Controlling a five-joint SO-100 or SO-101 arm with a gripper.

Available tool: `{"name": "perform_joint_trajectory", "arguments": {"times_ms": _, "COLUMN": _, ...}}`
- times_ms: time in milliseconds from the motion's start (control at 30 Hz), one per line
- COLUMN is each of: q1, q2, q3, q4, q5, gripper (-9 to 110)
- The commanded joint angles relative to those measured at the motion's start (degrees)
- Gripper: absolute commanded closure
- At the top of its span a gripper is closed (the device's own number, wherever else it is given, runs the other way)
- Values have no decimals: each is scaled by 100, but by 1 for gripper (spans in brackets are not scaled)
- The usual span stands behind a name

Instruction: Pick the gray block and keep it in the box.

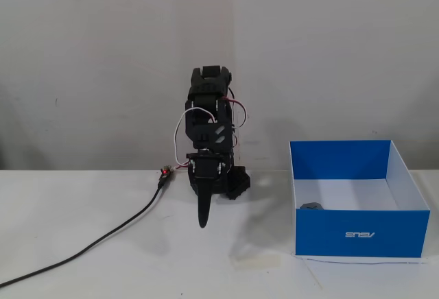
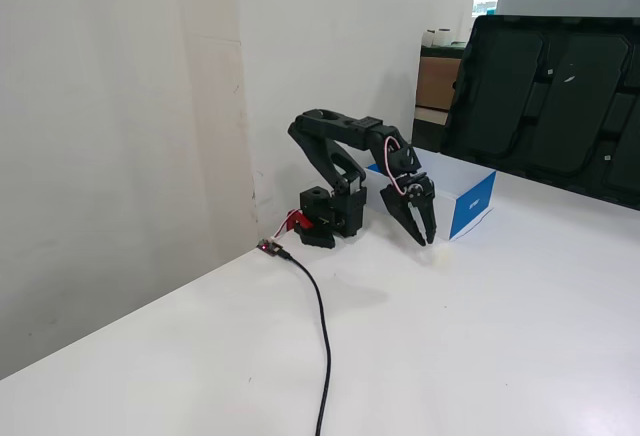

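Note:
The gray block (image 1: pixel 312 206) lies inside the blue box (image 1: pixel 360 233), in its front left corner in a fixed view; the box wall hides it in the other one. The box (image 2: pixel 471 208) stands on the white table to the right of the arm's base in both fixed views. My gripper (image 1: pixel 203 222) points down over bare table left of the box, well clear of it. Seen from the side, the gripper (image 2: pixel 426 241) has its fingers closed with nothing between them.
A black cable (image 1: pixel 103 236) runs from a small board by the arm's base (image 1: pixel 236 182) to the front left. A pale strip of tape (image 1: pixel 255 261) lies on the table just left of the box. Large black trays (image 2: pixel 545 96) lean behind the table.

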Motion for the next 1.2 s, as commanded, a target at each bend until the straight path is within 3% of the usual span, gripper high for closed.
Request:
{"name": "perform_joint_trajectory", "arguments": {"times_ms": 0, "q1": 123, "q2": 809, "q3": 387, "q4": -246, "q5": 44, "gripper": 101}}
{"name": "perform_joint_trajectory", "arguments": {"times_ms": 567, "q1": 185, "q2": 2865, "q3": 1995, "q4": -229, "q5": 114, "gripper": 101}}
{"name": "perform_joint_trajectory", "arguments": {"times_ms": 1033, "q1": 176, "q2": 5599, "q3": 2918, "q4": 835, "q5": 202, "gripper": 101}}
{"name": "perform_joint_trajectory", "arguments": {"times_ms": 1167, "q1": 229, "q2": 5607, "q3": 3015, "q4": 888, "q5": 264, "gripper": 101}}
